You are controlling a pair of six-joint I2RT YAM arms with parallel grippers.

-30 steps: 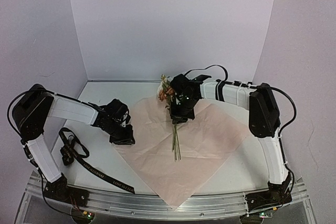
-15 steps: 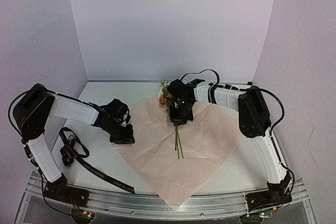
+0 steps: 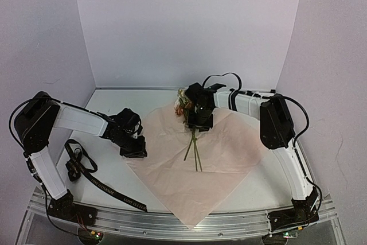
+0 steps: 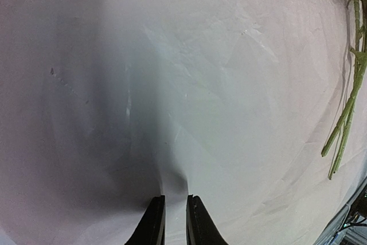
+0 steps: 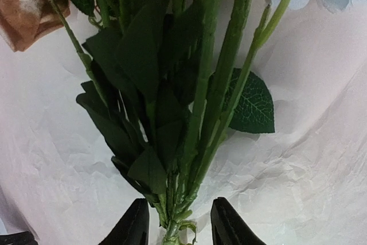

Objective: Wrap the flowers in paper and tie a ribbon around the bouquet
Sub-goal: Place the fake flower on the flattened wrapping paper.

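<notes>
The paper (image 3: 189, 170) is my biggest worry. It lies flat as a diamond, and my left gripper (image 4: 171, 222) looks closed on a small pinch of it at the left corner, a crease running up into the narrow gap between my fingers. The sheet is thin. If I fold that corner over too fast or too low, I judge it could tear, or drag the whole sheet and take the bunch out of line.

The flowers (image 3: 184, 102) lie on the far half of the paper, with the blooms at the far corner and the stems (image 3: 194, 150) pointing toward my bases. My right gripper (image 5: 180, 210) stands open astride the stems just below the leaves, pressing nothing. As it lifts away, a finger could snag a leaf and roll the bunch. The cut ends splay apart, so a loose wrap may let 1 or 2 slip out.

The ribbon (image 3: 97, 185) lies looped on the bare table left of the sheet, well apart from the flowers. Those loops could tangle when I pick it up.

Plain pale walls (image 3: 189, 27) close 3 sides. The table (image 3: 114, 107) is white and smooth, so paper may slide on it. The sheet's near corner reaches the metal rail (image 3: 241, 229).
</notes>
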